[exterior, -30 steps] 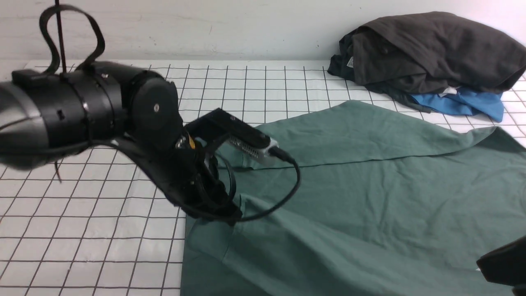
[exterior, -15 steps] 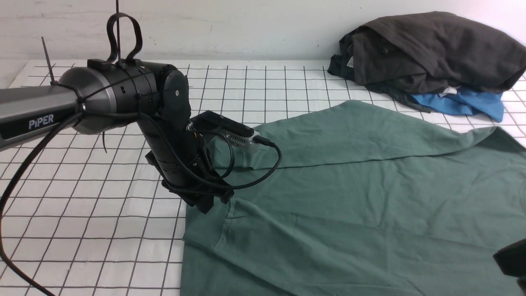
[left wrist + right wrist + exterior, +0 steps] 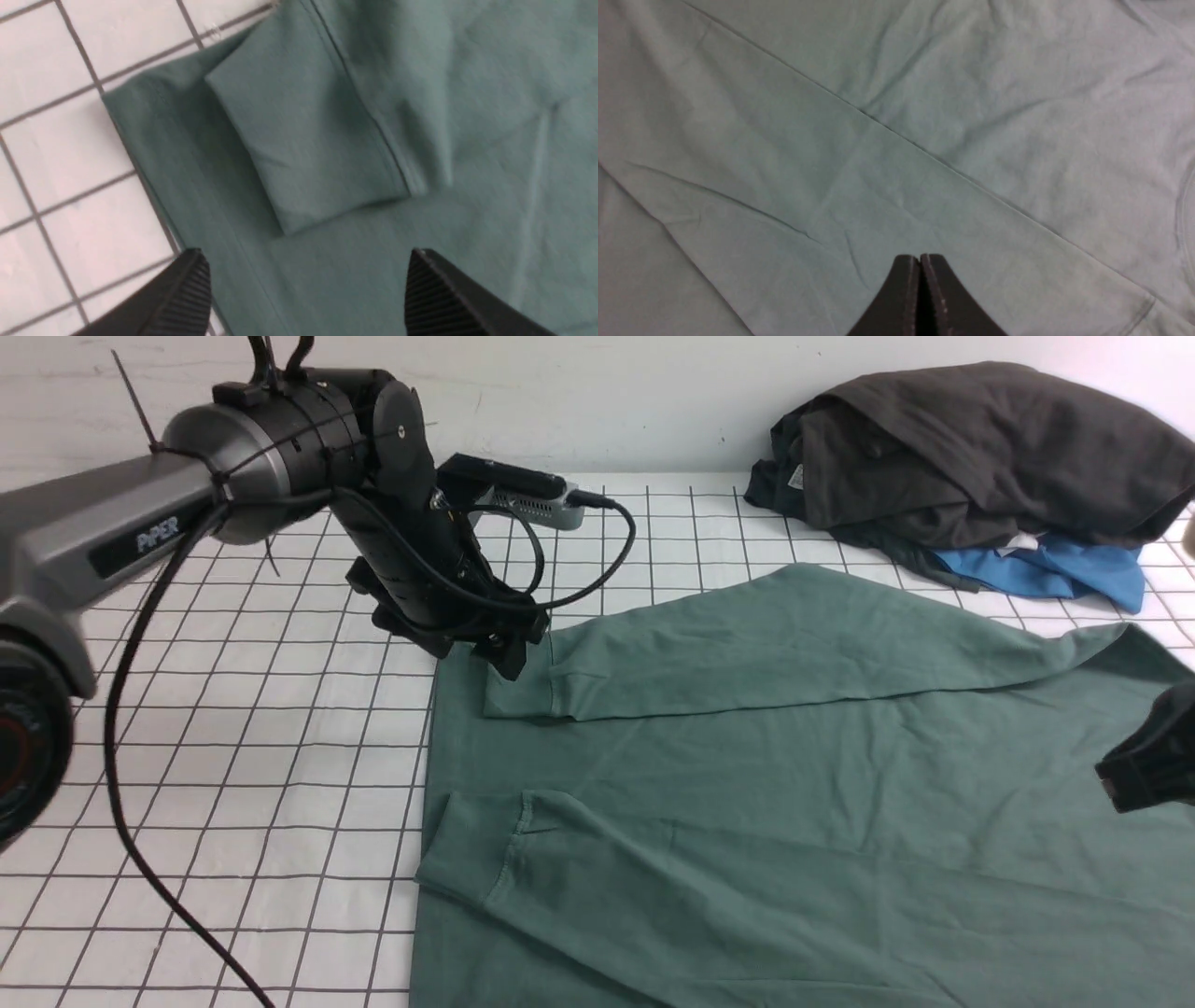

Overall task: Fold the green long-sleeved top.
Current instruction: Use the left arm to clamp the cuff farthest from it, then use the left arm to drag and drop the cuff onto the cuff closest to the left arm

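The green long-sleeved top [image 3: 822, 784] lies spread on the gridded table, both sleeves folded across its body. The far sleeve's cuff [image 3: 523, 686] lies near the top's left edge, the near cuff [image 3: 476, 849] lower down. My left gripper [image 3: 481, 649] hangs open and empty just above the far cuff; the left wrist view shows that cuff [image 3: 303, 149] beyond the spread fingers [image 3: 187, 298]. My right gripper [image 3: 1144, 765] is at the right edge over the top. The right wrist view shows it [image 3: 920, 261] shut and empty above green cloth [image 3: 878, 140].
A heap of dark grey clothes [image 3: 980, 448] with a blue garment [image 3: 1055, 574] under it sits at the back right. The white gridded table [image 3: 233, 756] stretches to the left of the top. A black cable [image 3: 140, 784] hangs from my left arm.
My left gripper has let go of the near sleeve and moved away toward the far cuff. My right gripper has moved farther back at the right edge.
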